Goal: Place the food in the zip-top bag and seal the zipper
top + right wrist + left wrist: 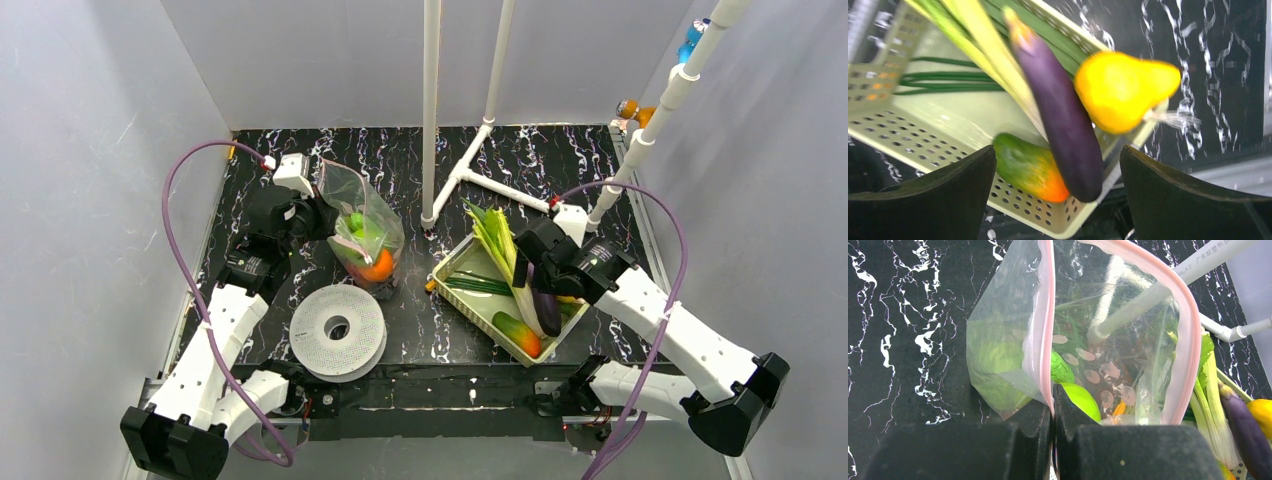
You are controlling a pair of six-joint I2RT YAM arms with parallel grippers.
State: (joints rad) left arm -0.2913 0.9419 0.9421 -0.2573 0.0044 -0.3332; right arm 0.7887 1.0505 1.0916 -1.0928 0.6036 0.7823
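Note:
The clear zip-top bag [362, 222] stands open at back left, holding a green apple [1082, 400], a cabbage [998, 365] and an orange [377, 266]. My left gripper [318, 215] is shut on the bag's pink zipper [1047, 330] at its left edge, holding the mouth open. My right gripper [535, 262] is open above the pale green tray [470, 297], over a purple eggplant [1063, 115], a yellow pear [1120, 90], a green-orange fruit [1030, 167] and leeks [497, 240]. It touches none of them.
A white spool [337, 331] lies at front left near the bag. A white pipe frame [431, 110] stands at the back middle, with a slanted pipe [655, 115] at the right. Grey walls close in both sides.

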